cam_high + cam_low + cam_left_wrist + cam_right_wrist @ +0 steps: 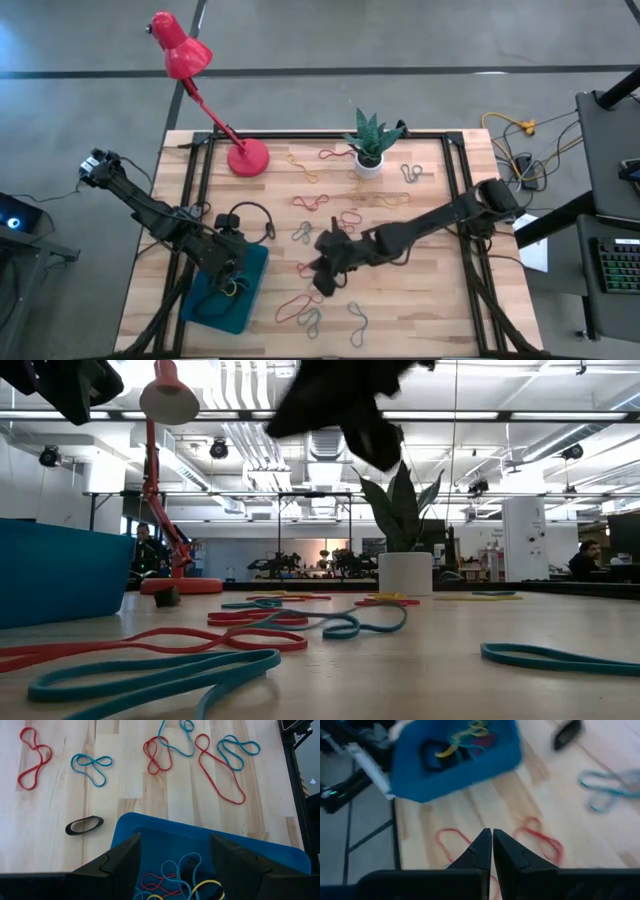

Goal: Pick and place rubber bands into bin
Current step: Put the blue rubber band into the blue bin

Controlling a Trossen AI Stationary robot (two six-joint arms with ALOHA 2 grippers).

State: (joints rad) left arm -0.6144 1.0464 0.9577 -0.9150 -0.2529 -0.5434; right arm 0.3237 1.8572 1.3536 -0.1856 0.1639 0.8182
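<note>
So the right gripper is pinched shut with nothing in it, up over red bands beside the bin; left gripper hangs wide over the bin

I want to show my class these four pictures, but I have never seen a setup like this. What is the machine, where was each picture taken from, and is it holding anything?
Two dark robot arms work at a wooden table. One picture looks straight down, one looks level across the tabletop, and two come from cameras on the arms' wrists. Coloured rubber bands lie scattered, beside a red lamp and a potted plant. The left gripper hangs open over the blue bin, which already holds some bands. The right gripper is shut above the table; I cannot see anything between its fingers.
</note>
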